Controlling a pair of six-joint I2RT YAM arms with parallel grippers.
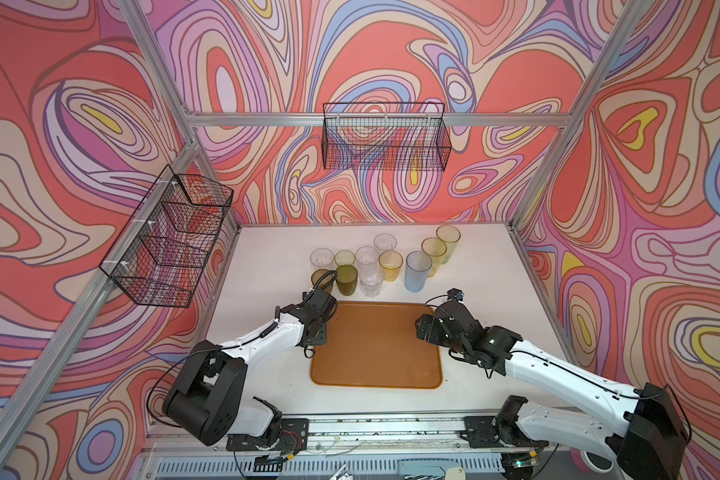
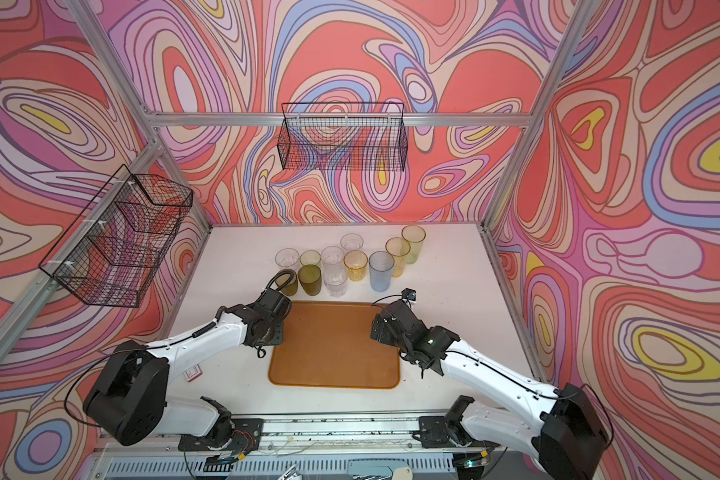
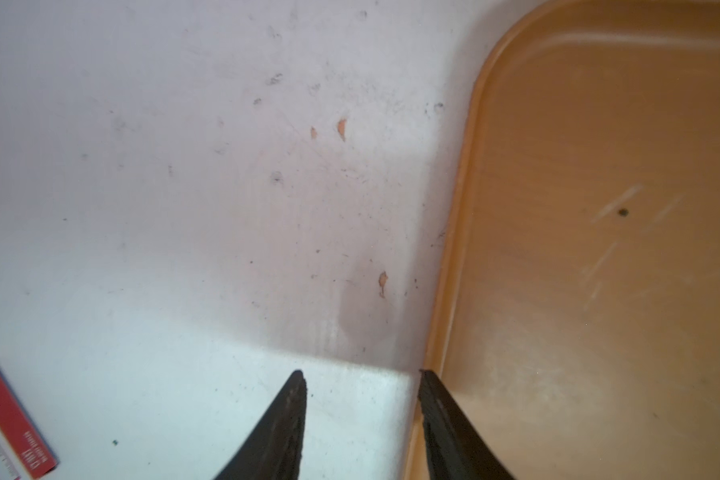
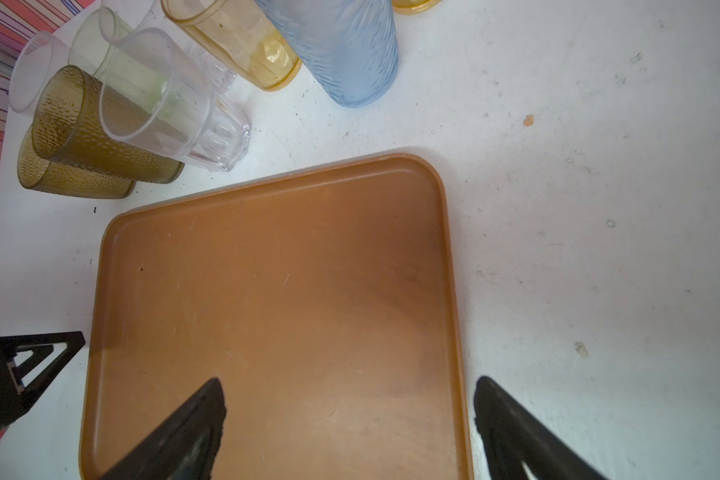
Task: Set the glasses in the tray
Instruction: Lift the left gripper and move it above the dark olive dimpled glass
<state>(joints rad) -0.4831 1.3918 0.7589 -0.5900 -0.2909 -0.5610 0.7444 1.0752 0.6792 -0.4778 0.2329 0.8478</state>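
Now, on the worktop (image 1: 267, 257) the tray (image 1: 375, 345) sits bare, all glasses (image 1: 416, 270) bunched upright just beyond its far edge. Both empty: the left end effector (image 3: 361, 374) parted, the right end effector (image 4: 349, 380) spread wide. Best take a front glass, lift straight, spare the neighbours.

- In both top views the left hand (image 1: 320, 334) hangs under its own wrist. Its tips cannot be made out, and it covers a stretch of the tray's (image 1: 375, 353) left rim.
- A cable loop (image 1: 327, 273) crosses the short olive glass (image 1: 323, 281) and hides part of it.
- The card (image 2: 193, 372) lies half under the left arm in a top view. The left wrist view's edge cuts it off, and its print is too blurred to read.
- In the right wrist view the edge cuts off the blue glass (image 4: 341, 54), the yellow glass (image 4: 242, 45), the tray's near end and the right hand (image 4: 348, 379) behind its tips. Only a piece of the left hand shows.
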